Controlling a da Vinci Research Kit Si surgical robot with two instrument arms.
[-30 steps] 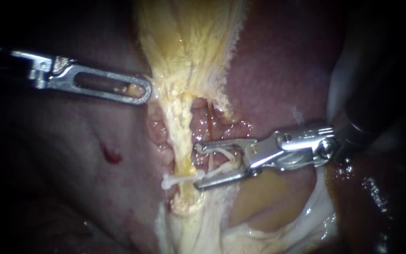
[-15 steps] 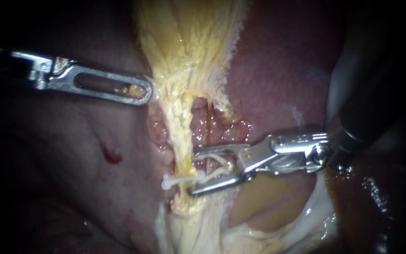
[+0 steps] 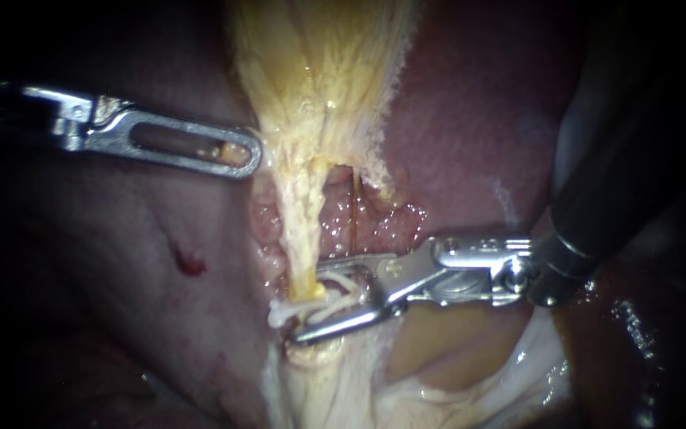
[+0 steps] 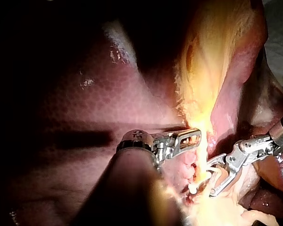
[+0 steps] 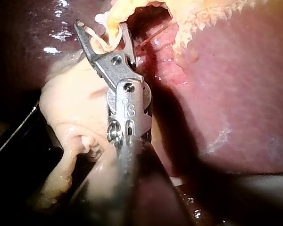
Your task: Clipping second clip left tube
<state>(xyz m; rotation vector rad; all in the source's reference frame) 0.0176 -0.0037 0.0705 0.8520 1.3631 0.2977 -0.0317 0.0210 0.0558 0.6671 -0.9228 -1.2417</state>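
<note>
Two jaws of your right instrument [image 3: 305, 303] stand wide, carrying an open clip [image 3: 341, 287] whose pale legs lie along them. The left tube [image 3: 302, 230] passes between those jaws, near their tips. Room is tight there: the lower jaw's tip lies just beside the white clip [image 3: 279, 314] that sits across the tube. The upper jaw crosses below a thin reddish tube [image 3: 355, 208] (it runs beside the left tube). To the right, the liver [image 3: 470, 119] lies bare beside your shaft. Your left instrument [image 3: 249, 155] sits well apart, higher up, its tip against the edge of the yellow tissue [image 3: 319, 63]. Whether it grips there cannot be told.
</note>
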